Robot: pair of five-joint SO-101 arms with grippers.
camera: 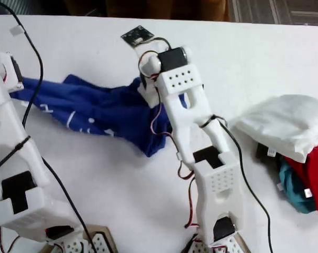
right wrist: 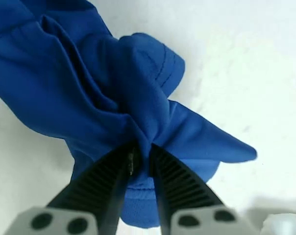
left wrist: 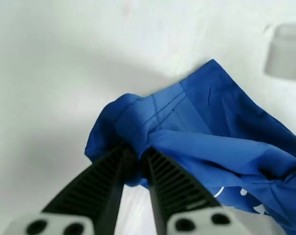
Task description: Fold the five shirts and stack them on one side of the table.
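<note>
1. The blue shirt [camera: 96, 108] lies crumpled and drawn out long on the white table [camera: 96, 184]. In the high view it runs from the left edge of the frame to just right of centre, in the upper half.
2. The left gripper [left wrist: 135, 159] is pinching the shirt, with its black ribbed jaws pressed together on a bunched fold beside a stitched hem.
3. The right gripper [right wrist: 140, 156] is likewise clamped on the blue cloth, squeezing a gathered ridge of it between its jaws.
4. In the high view the right arm [camera: 190, 110] rises from the bottom centre of the frame, and its wrist sits over the shirt's right-hand end.
5. At the right edge of the frame a white shirt [camera: 285, 124], folded, lies on top of a red shirt [camera: 314, 174] and a teal shirt [camera: 293, 187]. A dark scrap under the white one's edge is perhaps another garment.
6. A small dark board [camera: 138, 35] lies at the top centre, apart from the blue shirt.
</note>
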